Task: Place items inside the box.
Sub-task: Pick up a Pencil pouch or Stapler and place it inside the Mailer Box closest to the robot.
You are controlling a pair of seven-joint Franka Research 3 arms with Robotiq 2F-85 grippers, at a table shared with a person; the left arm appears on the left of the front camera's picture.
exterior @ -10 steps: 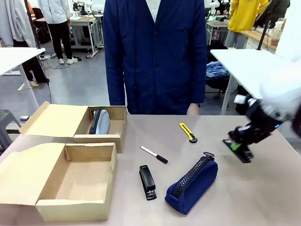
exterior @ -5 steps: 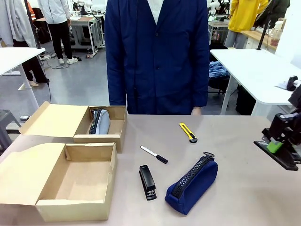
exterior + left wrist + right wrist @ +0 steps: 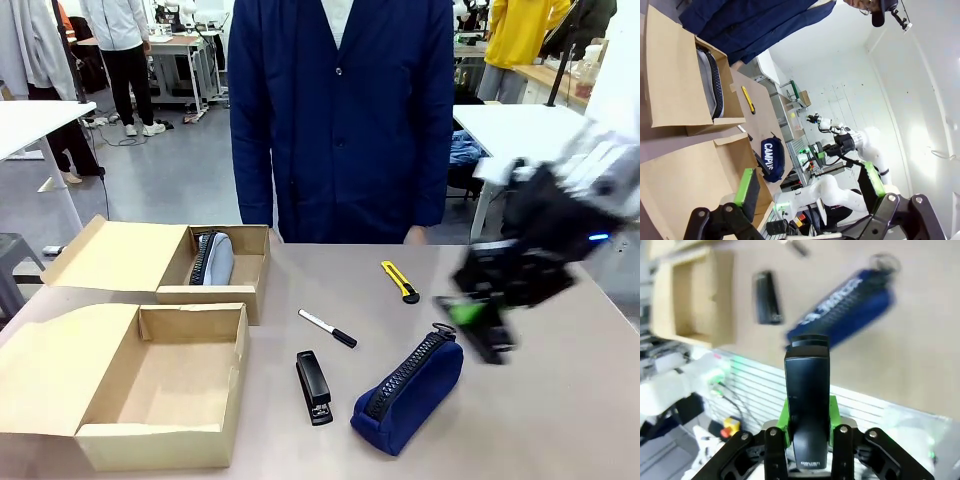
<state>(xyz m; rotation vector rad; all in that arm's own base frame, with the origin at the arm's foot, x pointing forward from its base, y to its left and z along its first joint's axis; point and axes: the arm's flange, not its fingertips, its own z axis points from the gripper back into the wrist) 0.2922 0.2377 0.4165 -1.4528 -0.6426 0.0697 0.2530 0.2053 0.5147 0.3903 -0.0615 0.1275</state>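
Observation:
My right gripper (image 3: 470, 318) hangs blurred high above the table, right of the navy pouch (image 3: 408, 382). In the right wrist view its green pads are shut on a black stapler-like thing (image 3: 807, 385) above the pouch (image 3: 845, 305). A second black stapler (image 3: 313, 386) lies left of the pouch. The white-and-black marker (image 3: 327, 328) and the yellow utility knife (image 3: 400, 281) lie farther back. My left gripper (image 3: 809, 185) is open with nothing between its pads, off to the side of the open near box (image 3: 700, 170).
Two open cardboard boxes stand at the left: the near one (image 3: 190, 312) is bare inside, the far one (image 3: 205, 294) holds a grey pouch (image 3: 215, 258). A person in a navy coat (image 3: 345, 120) stands at the far edge, one hand (image 3: 412, 235) near the knife.
My right arm swung out to the right edge, then came back left and now sits by the navy pouch, blurred with motion. The things on the table have not moved.

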